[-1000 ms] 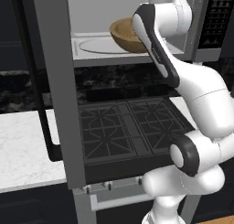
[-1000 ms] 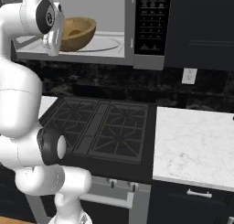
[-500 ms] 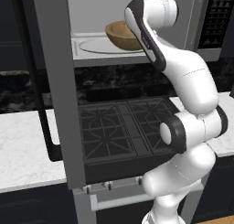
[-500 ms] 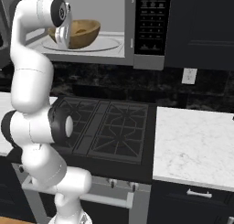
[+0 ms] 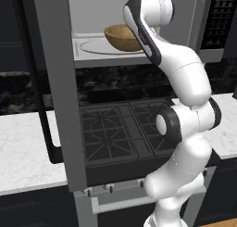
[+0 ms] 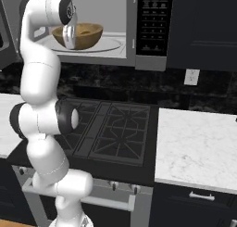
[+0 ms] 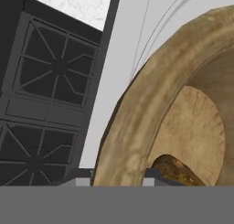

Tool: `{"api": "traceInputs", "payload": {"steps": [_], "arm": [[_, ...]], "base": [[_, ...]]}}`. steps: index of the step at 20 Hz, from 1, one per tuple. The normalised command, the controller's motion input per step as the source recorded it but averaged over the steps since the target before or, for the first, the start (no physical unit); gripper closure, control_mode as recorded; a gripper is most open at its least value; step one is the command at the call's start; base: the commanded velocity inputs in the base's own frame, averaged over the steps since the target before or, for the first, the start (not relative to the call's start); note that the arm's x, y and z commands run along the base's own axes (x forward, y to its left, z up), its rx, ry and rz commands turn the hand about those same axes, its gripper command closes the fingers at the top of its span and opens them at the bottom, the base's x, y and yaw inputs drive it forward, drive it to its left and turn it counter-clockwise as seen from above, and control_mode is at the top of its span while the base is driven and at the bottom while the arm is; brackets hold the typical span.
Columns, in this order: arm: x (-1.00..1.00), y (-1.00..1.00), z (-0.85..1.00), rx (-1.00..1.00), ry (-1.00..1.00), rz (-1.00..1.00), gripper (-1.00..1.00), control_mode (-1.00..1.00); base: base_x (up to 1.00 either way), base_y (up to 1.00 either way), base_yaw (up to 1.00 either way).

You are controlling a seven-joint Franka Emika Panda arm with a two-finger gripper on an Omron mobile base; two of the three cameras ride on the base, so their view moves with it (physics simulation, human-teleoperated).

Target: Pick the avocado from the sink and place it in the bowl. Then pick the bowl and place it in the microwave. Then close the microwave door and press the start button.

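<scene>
The bowl is now inside the microwave, hanging over or resting on the round turntable. Over the last second it has gone deeper into the cavity and a little lower, and the arm has straightened and reached further in with it, so the carry is all but finished and the set-down is the step in hand.

The claw is clamped on the bowl's rim: in the hand view one tip sits outside the wall and the other inside, with the rim running between them. The avocado lies in the bottom of the bowl, just beside the inner tip.

Whether the bowl's foot already touches the turntable is hard to tell; it looks slightly tilted toward the arm in the right base view, so it is probably not fully settled yet.

The door stands swung wide open at the left of the left base view, its dark bar handle facing outward. The button panel is on the right of the cavity. Below are the stove grates and the white bench.

What remains, by my reading: lower, release, draw the arm out clear of the opening, then shut the door and press start
</scene>
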Motion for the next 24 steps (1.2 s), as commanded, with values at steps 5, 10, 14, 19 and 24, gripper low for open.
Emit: {"api": "traceInputs", "payload": {"steps": [5,10,14,19,24], "arm": [[0.31,0.02,-0.22,-0.04,0.0,0.06,1.0,-1.0],[0.17,0.12,-0.18,-0.07,-0.02,0.06,-1.0,-1.0],[-0.28,0.01,-0.01,-0.09,-0.16,0.03,-1.0,-1.0],[-0.48,0.0,-0.12,-0.02,-0.18,0.0,-1.0,-1.0],[-0.81,-0.04,-0.37,0.0,-0.16,0.0,-1.0,-1.0]], "base": [[0.0,0.0,0.0],[0.0,0.0,0.0],[0.0,0.0,0.0],[0.0,0.0,0.0],[0.0,0.0,0.0]]}}
